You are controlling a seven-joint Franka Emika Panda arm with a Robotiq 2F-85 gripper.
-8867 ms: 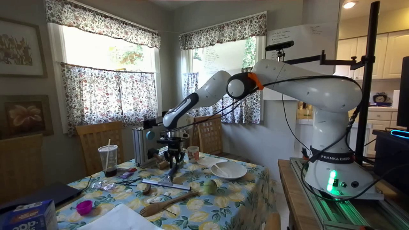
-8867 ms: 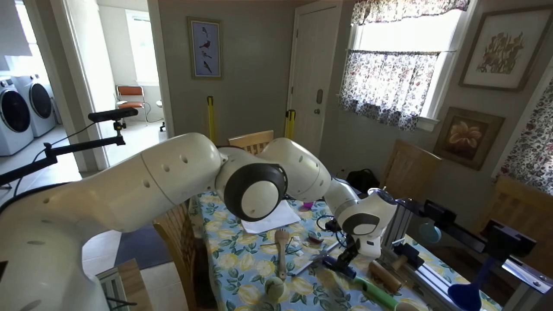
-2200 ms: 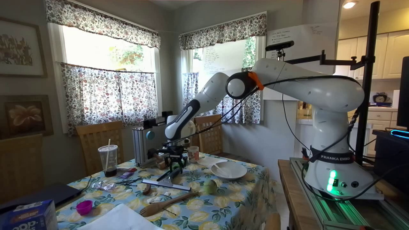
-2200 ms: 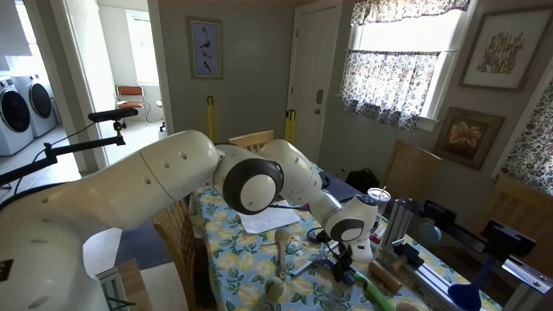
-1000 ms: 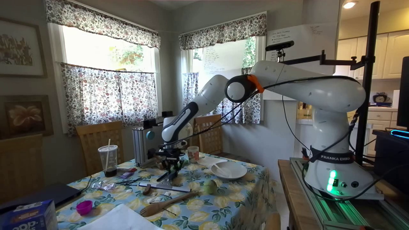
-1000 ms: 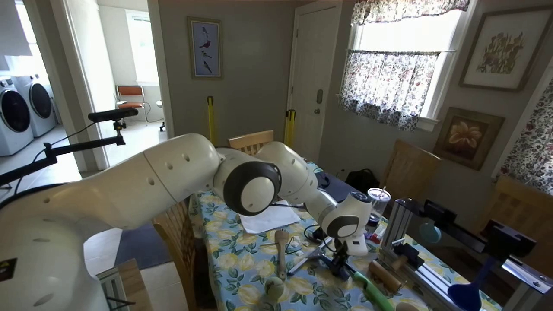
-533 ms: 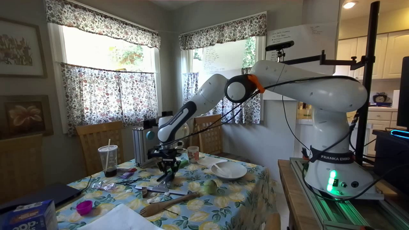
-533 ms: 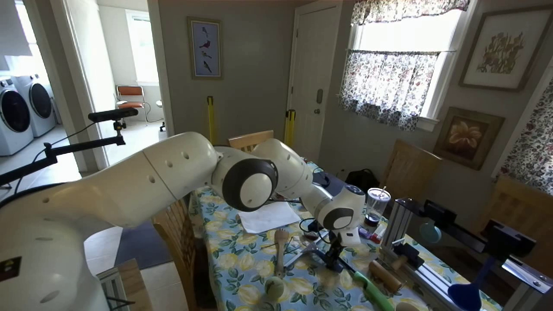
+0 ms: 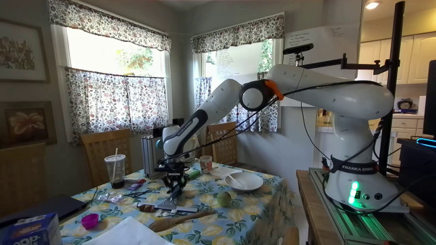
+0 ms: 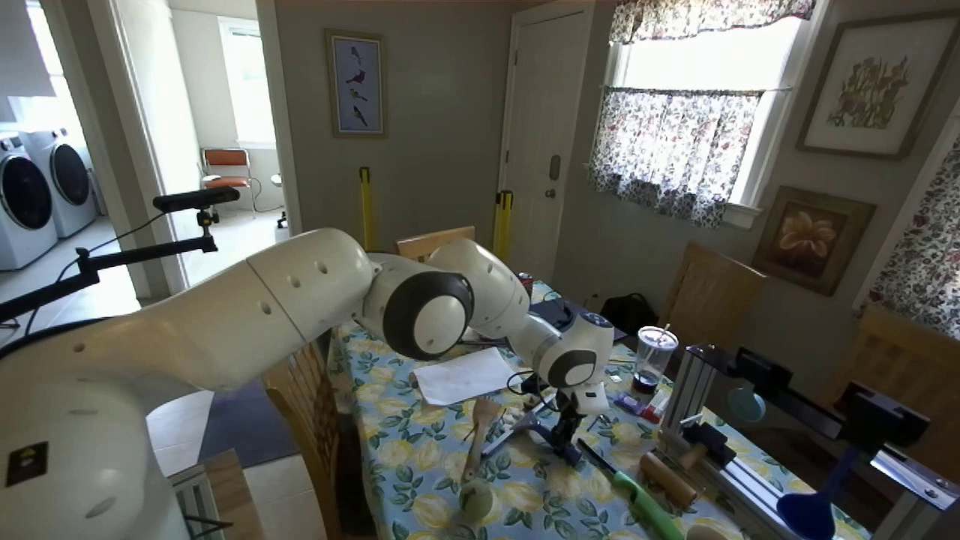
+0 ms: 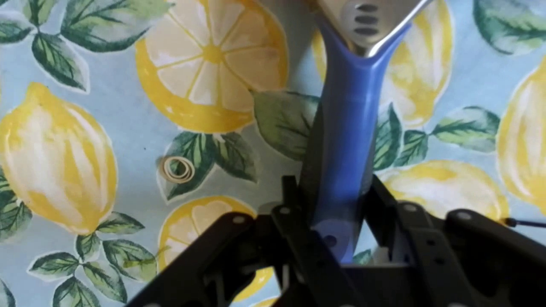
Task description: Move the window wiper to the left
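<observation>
The window wiper has a blue handle (image 11: pixel 352 115) and a wide silver head. Its silver blade shows in both exterior views (image 9: pixel 185 208) (image 10: pixel 501 441), lying at table level. My gripper (image 9: pixel 174 189) points down over the handle, and its fingers are closed around the handle near its rear end. In the wrist view the gripper (image 11: pixel 335 192) has one finger against each side of the handle. The blade's left part is behind a brown curved piece (image 9: pixel 147 208) in an exterior view. Most of the head is outside the wrist view.
A wooden fork (image 9: pixel 165 223) lies right in front of the blade, with white scraps beside it. A green fruit (image 9: pixel 223 199) and a white plate (image 9: pixel 253 183) are to the right. A pink cup (image 9: pixel 90 221), paper (image 9: pixel 127 233) and a clear cup (image 9: pixel 115 168) stand left. A green-handled tool (image 10: pixel 645 504) lies behind.
The gripper, closed on the handle, moved left in both exterior views, taking the wiper along. The brown piece and the wooden fork shifted slightly with the blade.
</observation>
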